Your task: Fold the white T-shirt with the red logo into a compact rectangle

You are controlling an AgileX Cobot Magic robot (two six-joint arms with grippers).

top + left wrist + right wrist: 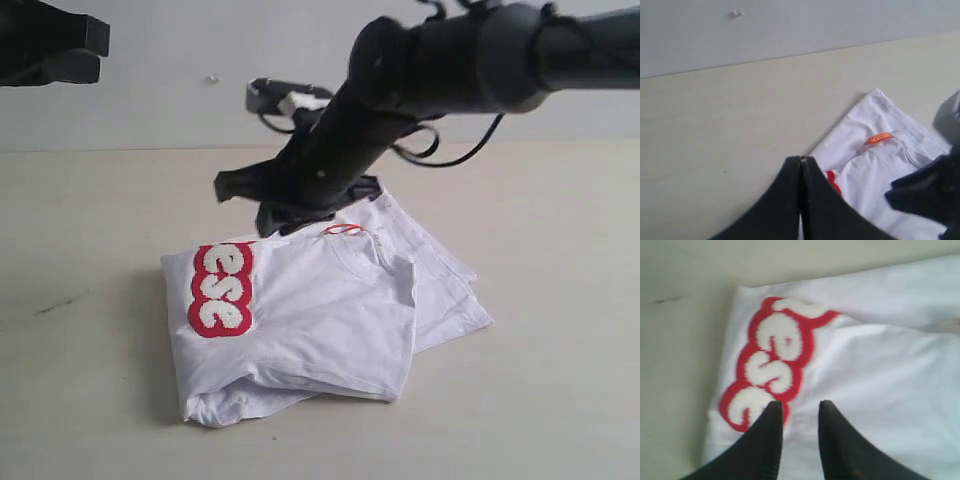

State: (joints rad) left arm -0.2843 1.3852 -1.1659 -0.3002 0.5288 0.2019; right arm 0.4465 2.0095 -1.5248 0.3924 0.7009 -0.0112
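The white T-shirt lies only partly folded in a flat, uneven shape on the table. The red logo faces up along its left edge, showing fuzzy white letters "ese". An orange neck tag sits at the collar near the far edge. My right gripper reaches across the middle and hovers over the shirt's far left part. In the right wrist view it is open just above the cloth beside the logo, holding nothing. My left gripper hangs high at the far left, and its fingers are shut and empty.
The pale tabletop surrounds the shirt on all sides. A grey wall rises behind the table's far edge. The right arm spans the upper right, with cables hanging from it.
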